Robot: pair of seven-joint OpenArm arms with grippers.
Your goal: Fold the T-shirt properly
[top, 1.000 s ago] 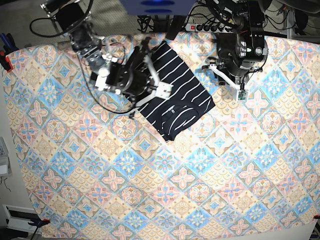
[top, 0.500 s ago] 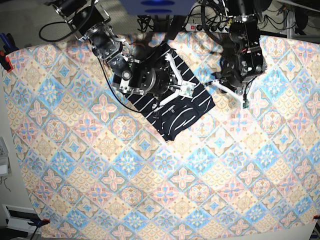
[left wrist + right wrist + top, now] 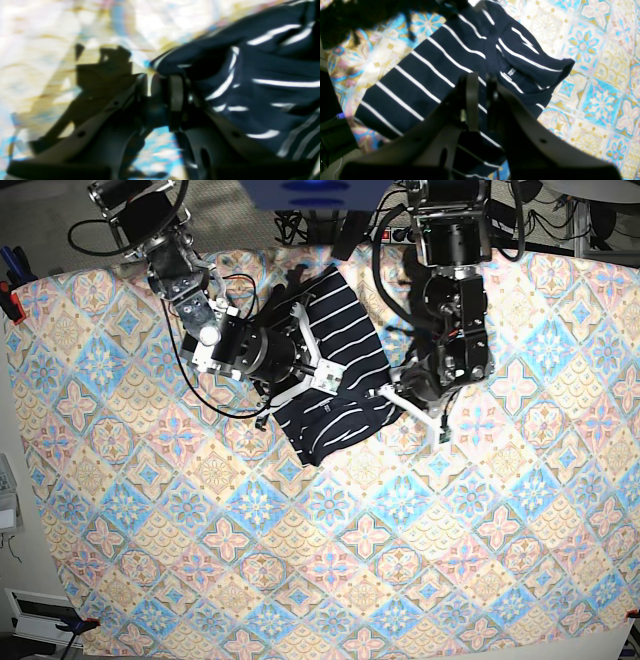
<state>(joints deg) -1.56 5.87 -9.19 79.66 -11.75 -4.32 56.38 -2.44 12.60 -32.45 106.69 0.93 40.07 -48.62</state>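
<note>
The T-shirt (image 3: 335,370) lies folded into a slanted bundle on the far middle of the desk (image 3: 300,580), on the patterned cloth (image 3: 450,530) that covers it. Its stripes run slantwise, and the near end is bunched and rumpled where the neck opening shows.

The right pincer (image 3: 322,375) sits over the middle of the shirt, its pale fingers (image 3: 300,330) spread across the dark fabric in the base view. From its own wrist camera the two tips (image 3: 480,92) stand nearly together, with only a thin slit between them, and I see no fabric caught there; the shirt (image 3: 460,75) lies flat beneath, with a small neck label just beyond the tips.

The left pincer (image 3: 410,408) comes in at the shirt's edge on the other side, low to the cloth. Its wrist view is badly blurred, but the tips (image 3: 160,92) sit right at a fold of the striped fabric (image 3: 250,87), and the edge of the shirt appears pressed against them. Past the tips on that side there is only the bright, smeared tile pattern of the cloth (image 3: 50,37).
</note>
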